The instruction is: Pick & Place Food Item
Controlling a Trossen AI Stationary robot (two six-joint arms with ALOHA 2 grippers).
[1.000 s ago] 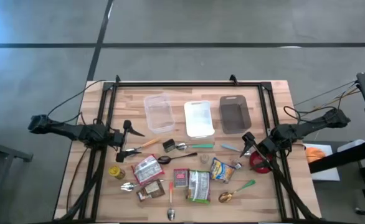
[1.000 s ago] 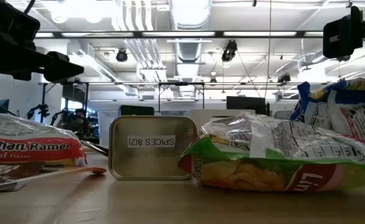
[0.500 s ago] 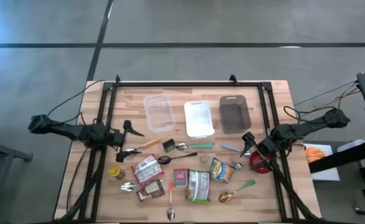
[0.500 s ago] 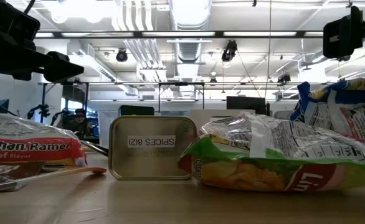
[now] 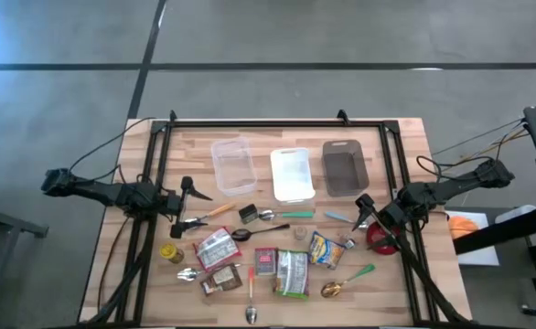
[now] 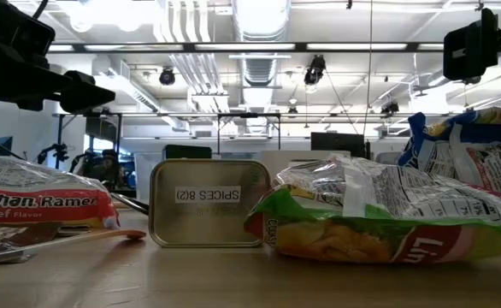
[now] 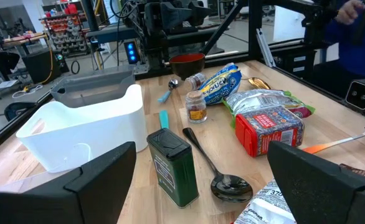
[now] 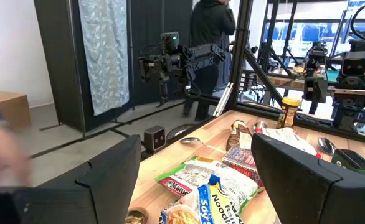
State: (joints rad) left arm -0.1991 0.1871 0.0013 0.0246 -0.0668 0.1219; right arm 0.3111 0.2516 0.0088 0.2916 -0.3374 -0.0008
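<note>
- Wooden table [image 5: 405,164] with black frame, grey floor around; three bins at far edge, food packets and spoons in front.
- Low view alone reads "SPICES" on tin [image 6: 209,204], beside chips bag [image 6: 379,214].
- Left gripper [image 5: 184,208] released, left of green tin [image 7: 173,167].
- Right gripper [image 5: 363,212] released, above red bowl [image 5: 379,238].
- Right wrist view: person beyond table.

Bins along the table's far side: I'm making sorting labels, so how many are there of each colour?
Clear bin: 1
White bin: 1
Grey bin: 1
Total: 3
</note>
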